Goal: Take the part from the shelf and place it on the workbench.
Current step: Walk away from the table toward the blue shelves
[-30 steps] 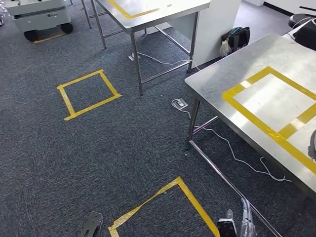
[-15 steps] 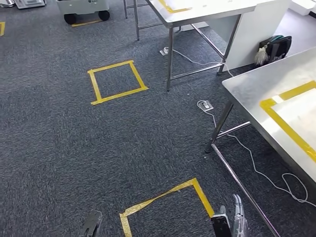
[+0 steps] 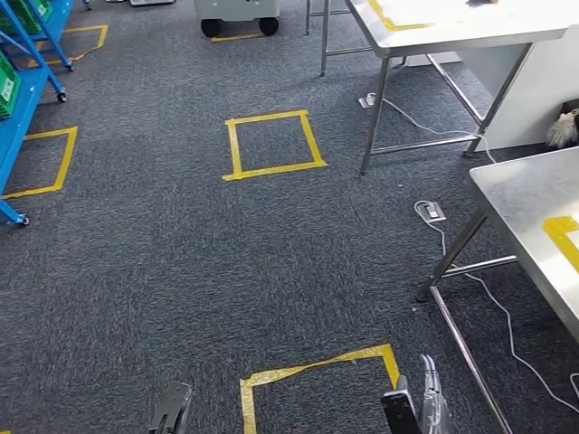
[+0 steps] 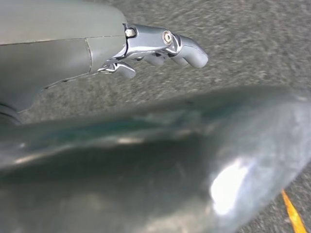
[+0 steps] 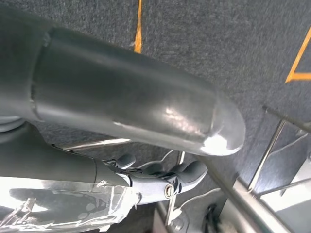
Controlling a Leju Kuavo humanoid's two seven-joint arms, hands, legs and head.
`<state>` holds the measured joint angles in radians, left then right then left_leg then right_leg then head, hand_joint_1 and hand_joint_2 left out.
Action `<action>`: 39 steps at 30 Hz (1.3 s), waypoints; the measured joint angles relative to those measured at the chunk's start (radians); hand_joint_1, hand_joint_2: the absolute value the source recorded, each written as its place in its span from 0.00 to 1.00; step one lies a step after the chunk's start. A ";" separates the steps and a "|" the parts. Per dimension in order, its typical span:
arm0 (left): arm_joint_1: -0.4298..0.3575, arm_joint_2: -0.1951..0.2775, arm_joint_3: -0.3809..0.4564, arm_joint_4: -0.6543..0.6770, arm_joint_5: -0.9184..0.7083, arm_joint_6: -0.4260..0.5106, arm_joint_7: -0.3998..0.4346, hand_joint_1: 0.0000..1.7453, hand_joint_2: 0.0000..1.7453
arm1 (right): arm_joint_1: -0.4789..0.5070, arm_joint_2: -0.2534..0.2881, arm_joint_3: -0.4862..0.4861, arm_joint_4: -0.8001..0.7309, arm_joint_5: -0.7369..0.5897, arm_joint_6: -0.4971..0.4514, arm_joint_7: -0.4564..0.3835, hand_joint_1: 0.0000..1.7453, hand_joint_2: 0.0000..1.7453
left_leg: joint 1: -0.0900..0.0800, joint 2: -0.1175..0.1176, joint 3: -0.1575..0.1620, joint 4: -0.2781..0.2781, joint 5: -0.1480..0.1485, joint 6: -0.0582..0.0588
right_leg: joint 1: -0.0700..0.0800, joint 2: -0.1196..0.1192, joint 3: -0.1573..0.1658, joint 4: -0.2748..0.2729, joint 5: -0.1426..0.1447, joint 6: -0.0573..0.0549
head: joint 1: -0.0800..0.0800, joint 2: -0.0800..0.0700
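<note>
At the far left stands a blue shelf (image 3: 17,99) on castors, with green bins (image 3: 8,81) in it; no part can be made out there. Just beside its foot a yellow tape square (image 3: 41,163) marks the dark grey carpet (image 3: 150,262). A wide stretch of bare carpet lies between the shelf and the tables on the right, with a second tape square (image 3: 273,145) in the middle and a third (image 3: 317,384) near the bottom edge, between the two hands.

The left hand (image 3: 171,411) hangs low — in its wrist view its fingers (image 4: 183,46) are stretched out over the carpet with nothing in them. The right hand (image 3: 420,411) hangs low too, its fingers (image 5: 183,174) extended and holding nothing.

Farther back a wheeled white cart (image 3: 235,14) sits on the carpet. Right of it stands a steel table (image 3: 464,32) with yellow tape on top. At the right edge, the corner of the steel workbench (image 3: 526,208) juts in; a white cable (image 3: 505,316) and a floor socket (image 3: 430,211) lie on the carpet under and beside its legs.
</note>
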<state>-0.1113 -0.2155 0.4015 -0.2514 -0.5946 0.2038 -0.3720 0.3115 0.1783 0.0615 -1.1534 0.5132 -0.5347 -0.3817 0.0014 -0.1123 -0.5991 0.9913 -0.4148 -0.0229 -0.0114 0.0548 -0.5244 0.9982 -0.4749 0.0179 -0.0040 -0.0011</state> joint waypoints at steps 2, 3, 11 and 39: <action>-0.003 -0.003 0.000 0.000 0.000 0.002 0.004 0.00 0.00 | -0.002 -0.007 0.018 0.002 -0.005 -0.006 0.009 0.00 0.00 | -0.002 0.064 -0.046 0.095 -0.060 -0.006 | 0.000 -0.032 -0.002 -0.004 0.004 -0.008 | -0.004 0.000; -0.004 -0.004 0.000 0.000 0.000 0.003 0.004 0.00 0.00 | -0.002 -0.011 0.026 0.004 -0.008 -0.008 0.012 0.00 0.00 | -0.002 0.085 -0.079 0.167 -0.096 -0.010 | 0.001 -0.049 -0.003 -0.004 0.005 -0.010 | -0.007 0.000; -0.007 -0.008 0.000 0.000 -0.001 0.005 0.006 0.00 0.00 | -0.014 -0.030 0.060 0.015 -0.013 -0.015 0.018 0.00 0.00 | -0.002 0.186 0.031 0.001 -0.016 -0.009 | 0.012 -0.160 -0.005 0.002 -0.006 0.009 | -0.006 0.000; 0.004 -0.010 0.001 0.000 0.004 0.007 0.000 0.00 0.00 | -0.018 -0.061 0.112 0.037 -0.035 -0.054 0.051 0.00 0.00 | -0.001 0.128 -0.050 0.147 -0.051 -0.012 | 0.004 -0.131 -0.011 0.004 0.001 -0.007 | -0.004 0.000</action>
<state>-0.1076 -0.2258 0.4028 -0.2514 -0.5907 0.2111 -0.3717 0.2932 0.1176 0.1730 -1.1162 0.4780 -0.5887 -0.3309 0.0002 0.0158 -0.6487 1.1381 -0.4659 -0.0353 -0.0076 -0.0763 -0.5355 1.0021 -0.4741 0.0113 -0.0082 -0.0011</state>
